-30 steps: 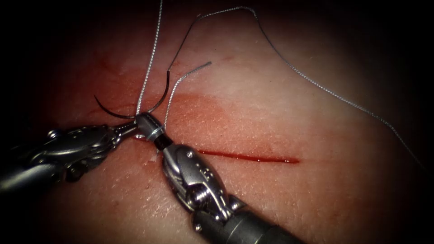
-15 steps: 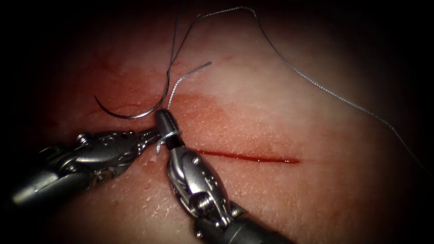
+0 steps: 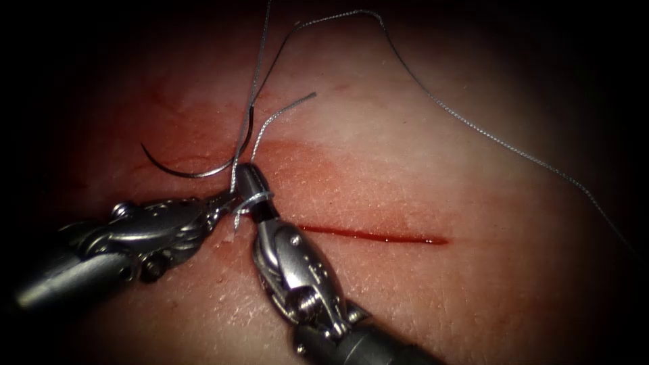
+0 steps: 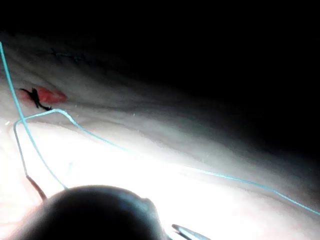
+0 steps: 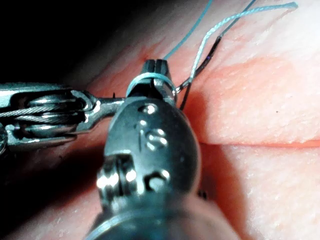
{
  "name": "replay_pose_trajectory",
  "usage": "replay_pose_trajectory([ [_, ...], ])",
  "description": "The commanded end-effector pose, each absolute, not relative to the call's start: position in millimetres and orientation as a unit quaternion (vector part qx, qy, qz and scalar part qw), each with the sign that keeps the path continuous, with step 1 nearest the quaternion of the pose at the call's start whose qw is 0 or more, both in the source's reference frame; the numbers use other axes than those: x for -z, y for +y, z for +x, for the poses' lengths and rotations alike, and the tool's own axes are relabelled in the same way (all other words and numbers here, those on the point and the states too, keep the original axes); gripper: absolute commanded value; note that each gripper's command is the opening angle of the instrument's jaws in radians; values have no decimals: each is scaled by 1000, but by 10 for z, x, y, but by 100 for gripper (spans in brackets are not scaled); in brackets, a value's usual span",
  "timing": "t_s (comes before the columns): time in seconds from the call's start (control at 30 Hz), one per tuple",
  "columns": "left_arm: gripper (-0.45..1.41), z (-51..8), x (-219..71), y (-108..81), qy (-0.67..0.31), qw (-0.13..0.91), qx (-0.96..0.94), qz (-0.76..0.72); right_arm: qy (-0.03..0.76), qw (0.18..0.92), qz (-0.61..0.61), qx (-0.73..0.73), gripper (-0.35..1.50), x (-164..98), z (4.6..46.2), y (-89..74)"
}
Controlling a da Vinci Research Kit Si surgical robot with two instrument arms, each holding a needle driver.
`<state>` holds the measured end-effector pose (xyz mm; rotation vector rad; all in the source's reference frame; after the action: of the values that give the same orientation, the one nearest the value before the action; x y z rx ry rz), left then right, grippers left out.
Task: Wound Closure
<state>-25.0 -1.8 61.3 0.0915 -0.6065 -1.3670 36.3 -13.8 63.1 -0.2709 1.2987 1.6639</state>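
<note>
Thread [image 3: 251,201] loops around the right tool [image 3: 247,177], whose jaws look closed beside the short thread end, though that is hard to judge. The right wrist view shows the loop clearly. The left tool [image 3: 226,197] grips the thread beside it. The needle [image 3: 196,169] lies free on the tissue [image 3: 419,162], beyond the left end of the cut [image 3: 372,235].

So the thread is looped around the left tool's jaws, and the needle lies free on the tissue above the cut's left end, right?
Not quite. The thread is looped around the right tool, not the left tool; the endoscope and right wrist views show the loop on its shut jaws. The needle does lie free on the tissue above the cut's left end.
</note>
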Motion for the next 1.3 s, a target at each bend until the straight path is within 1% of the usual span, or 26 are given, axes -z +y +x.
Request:
replay_pose_trajectory([
  [0.03,-45,-254,-608,-7,-277,731,622,39,533,479,-120,-687,-35,-626,362,-123],
  [0.07,-45,-254,-609,-6,-277,731,622,39,532,476,-120,-690,-35,-626,361,-122],
  [0.1,-45,-254,-609,-6,-277,731,623,39,532,477,-123,-689,-23,-627,359,-122],
  [0.13,-45,-254,-609,-6,-277,731,623,39,532,477,-124,-689,-20,-627,358,-122],
  [0.27,-45,-254,-610,-4,-277,730,624,38,532,477,-126,-689,10,-631,357,-121],
  [0.3,-45,-254,-611,-2,-277,728,626,39,532,477,-126,-688,2,-633,357,-121],
  [0.37,-45,-254,-612,-1,-277,728,626,39,532,476,-127,-689,5,-634,356,-121],
  [0.43,-45,-255,-612,0,-277,728,626,39,532,475,-129,-689,22,-636,356,-120],
  [0.47,-45,-256,-612,0,-277,728,627,39,531,477,-133,-688,37,-639,356,-119],
  [0.57,-45,-256,-612,0,-276,727,627,39,533,473,-130,-689,54,-644,356,-117],
  [0.6,-45,-256,-612,0,-276,727,627,39,534,473,-130,-689,64,-646,356,-117],
  [0.67,-45,-256,-612,0,-276,727,627,39,536,476,-126,-686,78,-651,357,-115],
  [0.7,-45,-256,-612,0,-276,727,627,39,537,476,-126,-685,79,-652,356,-114],
  [0.73,-45,-256,-612,0,-276,727,627,38,538,475,-123,-686,57,-654,356,-112],
  [0.77,-45,-256,-612,0,-276,727,627,38,538,475,-123,-686,57,-654,356,-112],
  [0.83,-45,-256,-612,0,-275,728,627,39,539,469,-117,-690,36,-655,356,-111],
  [0.9,-45,-256,-613,0,-275,728,627,39,539,469,-118,-689,37,-657,357,-108],
  [0.97,-45,-256,-613,0,-274,728,627,39,540,465,-115,-692,31,-660,359,-107],
  [1.0,-45,-256,-613,-1,-273,729,627,39,541,463,-114,-693,36,-663,360,-107],
  [1.13,-45,-256,-613,-1,-271,731,625,39,543,449,-103,-702,29,-662,362,-112],
  [1.17,-45,-256,-613,0,-271,731,625,39,538,448,-98,-707,31,-661,363,-114],
  [1.2,-45,-257,-614,0,-270,731,626,39,524,443,-88,-722,41,-658,367,-120],
  [1.23,-45,-257,-614,0,-268,731,626,39,522,443,-90,-723,42,-657,367,-122],
  [1.3,-45,-258,-614,0,-268,733,624,38,521,437,-95,-727,39,-655,368,-126],
])
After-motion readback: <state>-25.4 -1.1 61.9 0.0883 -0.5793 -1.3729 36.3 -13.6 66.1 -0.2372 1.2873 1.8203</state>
